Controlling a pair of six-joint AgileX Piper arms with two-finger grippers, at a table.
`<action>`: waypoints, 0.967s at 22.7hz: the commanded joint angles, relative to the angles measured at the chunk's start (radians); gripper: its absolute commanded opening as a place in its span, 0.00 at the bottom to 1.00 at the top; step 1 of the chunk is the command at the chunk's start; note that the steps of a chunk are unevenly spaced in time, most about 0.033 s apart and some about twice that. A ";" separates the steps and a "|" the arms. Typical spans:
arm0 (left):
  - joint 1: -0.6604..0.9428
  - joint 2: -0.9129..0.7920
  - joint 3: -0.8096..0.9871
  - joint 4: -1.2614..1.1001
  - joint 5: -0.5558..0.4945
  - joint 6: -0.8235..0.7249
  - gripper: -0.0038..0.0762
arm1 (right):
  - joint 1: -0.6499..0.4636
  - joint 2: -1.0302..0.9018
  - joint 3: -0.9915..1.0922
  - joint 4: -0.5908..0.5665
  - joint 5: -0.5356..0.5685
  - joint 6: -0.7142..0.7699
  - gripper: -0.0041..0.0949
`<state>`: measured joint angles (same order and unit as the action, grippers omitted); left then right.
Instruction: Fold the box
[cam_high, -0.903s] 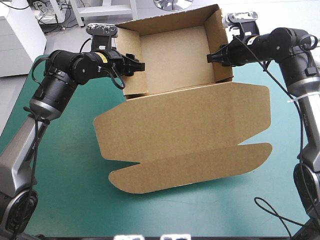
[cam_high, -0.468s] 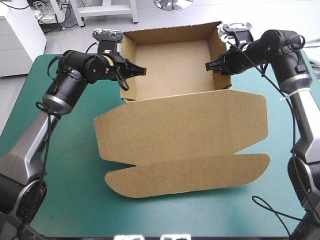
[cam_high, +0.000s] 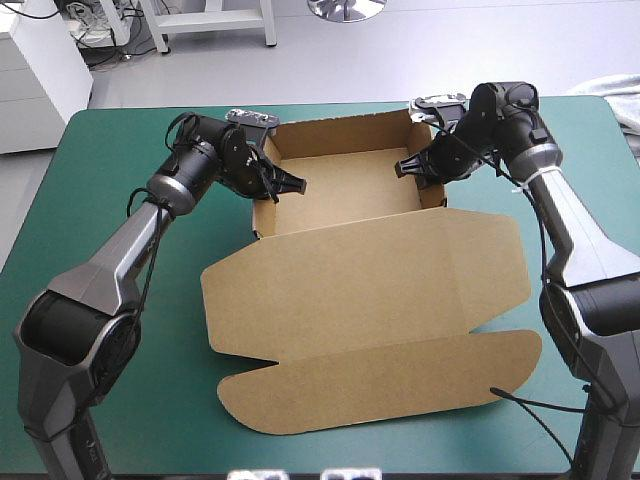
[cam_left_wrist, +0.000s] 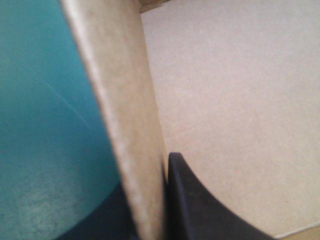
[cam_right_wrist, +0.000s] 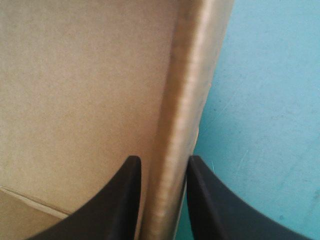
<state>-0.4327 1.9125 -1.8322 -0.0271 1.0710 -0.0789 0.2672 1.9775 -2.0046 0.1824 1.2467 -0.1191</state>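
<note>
You get a high view from above and behind the robot, facing forward and down over the table (cam_high: 170, 410), and two wrist views pressed close along opposite side walls of the box (cam_high: 360, 290), walls the high view also shows.

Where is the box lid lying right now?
High view: the lid lies flat on the table's near half, joined to the tray behind it, whose side walls the left pincer and right pincer clamp.
</note>
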 joint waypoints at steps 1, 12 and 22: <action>-0.020 -0.023 -0.026 -0.021 0.070 0.126 0.04 | -0.001 -0.026 -0.033 0.049 0.007 -0.005 0.02; -0.020 0.027 -0.026 0.085 0.075 0.142 0.04 | -0.001 0.069 0.045 -0.002 0.007 0.006 0.02; 0.081 0.027 -0.026 -0.108 0.097 0.149 0.57 | -0.001 0.067 0.085 -0.019 0.007 -0.009 0.55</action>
<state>-0.3902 2.0007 -1.8323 -0.0631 1.1633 0.0508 0.2757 2.1047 -1.8993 0.1850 1.2302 -0.1205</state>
